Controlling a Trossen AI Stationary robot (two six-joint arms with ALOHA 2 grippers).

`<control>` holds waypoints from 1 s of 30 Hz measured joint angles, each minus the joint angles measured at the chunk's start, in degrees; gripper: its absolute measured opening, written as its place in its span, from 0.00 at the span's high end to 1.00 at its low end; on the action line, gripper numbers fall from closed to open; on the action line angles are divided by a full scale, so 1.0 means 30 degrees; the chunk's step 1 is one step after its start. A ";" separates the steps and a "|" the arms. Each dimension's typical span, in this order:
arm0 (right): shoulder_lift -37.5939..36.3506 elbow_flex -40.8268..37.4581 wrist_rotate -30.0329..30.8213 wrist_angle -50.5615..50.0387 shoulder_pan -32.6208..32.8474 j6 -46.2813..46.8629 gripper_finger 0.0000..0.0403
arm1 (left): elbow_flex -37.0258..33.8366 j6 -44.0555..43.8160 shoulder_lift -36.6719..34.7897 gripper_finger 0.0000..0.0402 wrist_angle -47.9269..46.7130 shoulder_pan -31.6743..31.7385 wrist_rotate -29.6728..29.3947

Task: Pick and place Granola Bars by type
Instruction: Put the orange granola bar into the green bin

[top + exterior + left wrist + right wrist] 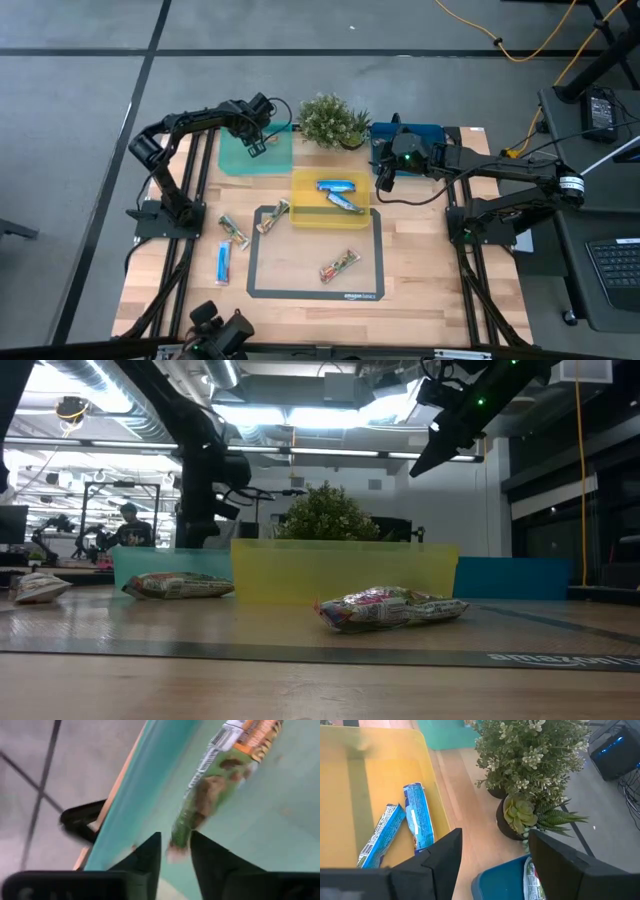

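Tan mat (315, 262) with a dark border in the middle of the wooden surface (420, 260) carries white "amazonbasics" lettering along its near edge, readable in the high view and partly in the low view. One silvery granola bar (340, 266) lies on the mat at about 5 o'clock from centre. A tan-green bar (271, 215) straddles the mat's corner at 10 o'clock, with another tan-green bar (234, 232) and a blue bar (223, 263) on the bare wood toward 9 o'clock.

The yellow tray (305, 215) at 12 o'clock holds two blue-wrapped bars (419, 817). The left arm reaches, elbow bent, over the teal tray (232, 160) at 11 o'clock. Its left claw (175, 852) points down with fingers narrowly parted around the end of a green-and-orange wrapped bar (207, 785); whether they grip it cannot be told. The right arm stretches in from 2 o'clock, its right claw (495, 855) about half open and empty, hanging beside the potted plant (330, 120) above the blue tray (430, 132).
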 joint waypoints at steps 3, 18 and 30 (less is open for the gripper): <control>0.0000 -0.0001 0.0000 -0.0006 -0.0003 0.0004 0.43 | 0.0000 -0.0162 -0.0448 0.66 -0.0462 -0.0010 -0.0544; 0.0015 -0.2428 0.0069 0.2605 0.0256 0.1995 0.43 | 0.0007 -0.3369 -0.7162 0.47 -0.4821 -0.2603 0.3149; 0.0007 -0.1972 0.1085 0.3818 0.4562 0.0427 0.43 | 0.0029 -1.2519 -1.1525 0.48 -0.7752 -1.3303 0.3667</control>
